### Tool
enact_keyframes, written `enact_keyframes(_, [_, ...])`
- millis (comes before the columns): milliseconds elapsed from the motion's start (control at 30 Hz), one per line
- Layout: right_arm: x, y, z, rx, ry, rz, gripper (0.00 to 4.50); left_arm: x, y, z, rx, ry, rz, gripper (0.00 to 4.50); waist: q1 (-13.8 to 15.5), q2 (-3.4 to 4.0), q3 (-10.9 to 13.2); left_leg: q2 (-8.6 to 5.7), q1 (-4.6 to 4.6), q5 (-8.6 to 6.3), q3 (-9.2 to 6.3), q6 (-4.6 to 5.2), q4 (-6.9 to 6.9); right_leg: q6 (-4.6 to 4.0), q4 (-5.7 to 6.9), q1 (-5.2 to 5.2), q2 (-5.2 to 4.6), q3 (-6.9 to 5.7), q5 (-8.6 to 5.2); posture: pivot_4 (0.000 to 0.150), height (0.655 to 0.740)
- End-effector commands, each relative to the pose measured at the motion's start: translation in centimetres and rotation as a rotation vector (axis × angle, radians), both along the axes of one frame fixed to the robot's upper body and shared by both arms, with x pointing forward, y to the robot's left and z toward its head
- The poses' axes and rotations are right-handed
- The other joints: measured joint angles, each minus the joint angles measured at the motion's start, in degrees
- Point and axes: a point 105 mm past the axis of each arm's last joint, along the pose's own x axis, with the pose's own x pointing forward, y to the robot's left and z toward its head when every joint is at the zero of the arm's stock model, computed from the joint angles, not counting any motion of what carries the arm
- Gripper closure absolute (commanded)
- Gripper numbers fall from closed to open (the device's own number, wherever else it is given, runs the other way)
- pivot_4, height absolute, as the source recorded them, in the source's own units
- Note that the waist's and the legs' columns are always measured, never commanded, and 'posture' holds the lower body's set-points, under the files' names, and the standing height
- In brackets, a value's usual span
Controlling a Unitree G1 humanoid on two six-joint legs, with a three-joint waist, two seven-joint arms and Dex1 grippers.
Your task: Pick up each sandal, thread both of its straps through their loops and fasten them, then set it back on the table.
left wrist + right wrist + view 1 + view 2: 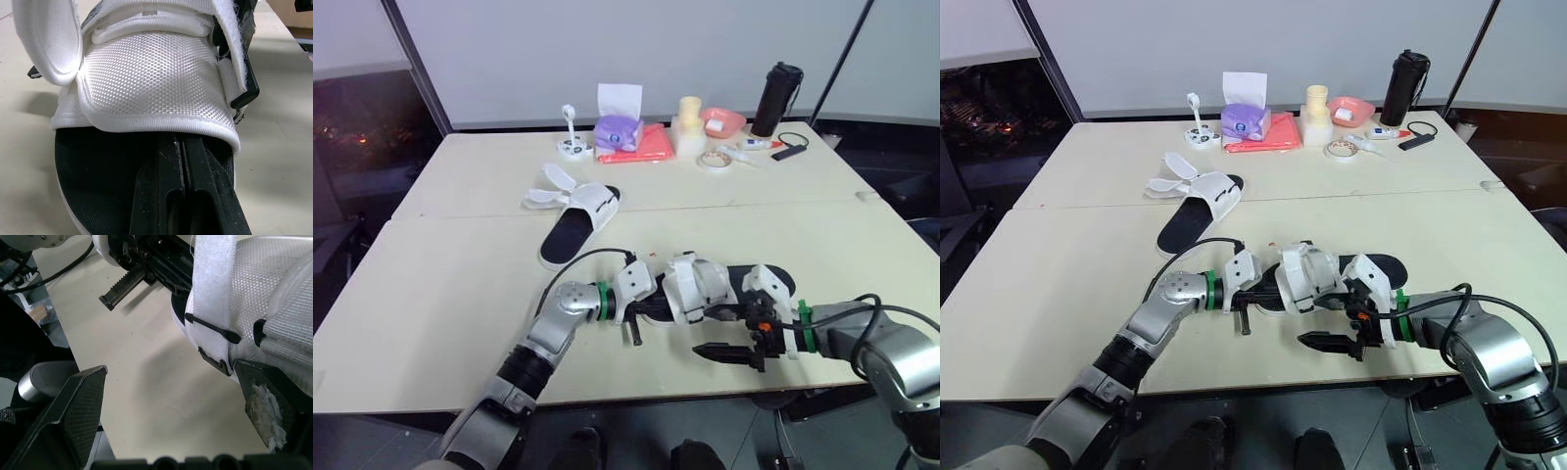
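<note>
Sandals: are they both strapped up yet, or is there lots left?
Neither looks finished. The near sandal is in hand: the left fingers are tucked shut inside it, and the right fingers are open beside its strap, with one flap loose. The far sandal lies on the table, straps splayed open, not started.

A row of odds and ends stands along the far edge of the pale desk [460, 294]: a small white stand [573, 145], a purple tissue box [618, 132] with a white tissue sticking up, and a folded orange-red cloth [646, 147] just beside it. Further right come a cream container [689, 125], a pink bowl [722, 121], a roll of tape [715, 160], a tall black bottle [777, 99] and a small black device [789, 151] on a cable
</note>
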Motion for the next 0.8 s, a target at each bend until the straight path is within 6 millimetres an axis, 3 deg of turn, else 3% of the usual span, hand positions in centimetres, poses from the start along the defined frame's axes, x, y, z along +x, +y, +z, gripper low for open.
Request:
enact_keyframes(33, [0.0,1.8,0.8,0.034,-0.040,0.060,0.02,0.1,0.9,-2.3,0.073,0.060,0.045,4.50,-0.2,0.00,0.0,0.01,0.01,0.00,0.01,0.00,0.00,-0.01,0.00,0.00,0.05,0.00,0.00,0.150,0.7400])
enact_keyframes(200, [0.5,2.1,0.4,0.055,-0.008,0.056,0.02,0.0,0.9,-2.3,0.073,0.060,0.042,4.50,-0.7,-0.06,-0.1,0.07,0.07,0.00,0.00,-0.01,-0.02,-0.07,0.02,0.01,0.13,0.00,0.03,0.150,0.7400])
enact_keyframes(533, [-2.1,2.4,1.0,0.047,0.038,0.180,0.02,-0.1,1.0,-2.3,0.076,0.058,0.044,4.50,-0.3,-0.06,-0.1,0.02,-0.02,-0.02,-0.07,0.01,-0.11,0.19,-0.01,-0.05,0.06,0.00,0.07,0.150,0.7400])
enact_keyframes(800, [-0.7,2.2,0.2,0.029,0.051,0.120,0.02,-0.2,0.7,-2.4,0.074,0.061,0.036,4.50,0.0,-0.06,-0.1,0.02,-0.01,-0.03,-0.02,0.02,-0.20,0.17,-0.02,-0.09,0.07,0.00,0.06,0.150,0.7400])
